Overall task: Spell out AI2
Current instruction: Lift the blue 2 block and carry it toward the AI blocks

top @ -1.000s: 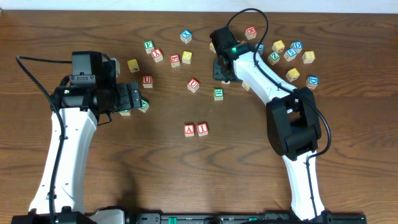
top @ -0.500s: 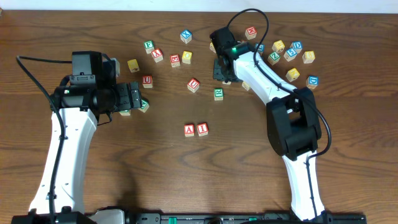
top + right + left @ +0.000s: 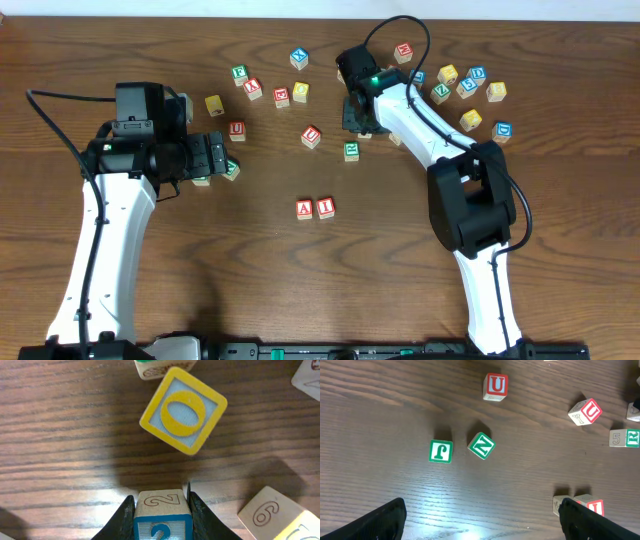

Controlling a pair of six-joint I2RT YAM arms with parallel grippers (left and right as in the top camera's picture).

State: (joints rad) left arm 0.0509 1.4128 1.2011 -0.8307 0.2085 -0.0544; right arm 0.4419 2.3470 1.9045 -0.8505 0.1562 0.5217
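**"2" cube [image 3: 162, 527]: grip just closing**
Right gripper [image 3: 160, 505], jaws newly narrowed, is pinching the "2" cube just right of centre, near the yellow "O" cube [image 3: 183, 410]. "A" cube [image 3: 305, 209] and "I" cube [image 3: 325, 208] are waiting paired near centre. Left gripper [image 3: 485, 525] is hanging wide, empty.

Robot arms: two, left arm [image 3: 103, 232] and right arm [image 3: 485, 290]. Wooden cubes [image 3: 214, 104] in overhead view: around two dozen, some half hidden by arms. Paired cubes at lower centre: two, A cube [image 3: 305, 209] and I cube [image 3: 325, 207]. 2 cube [image 3: 162, 510]: one.
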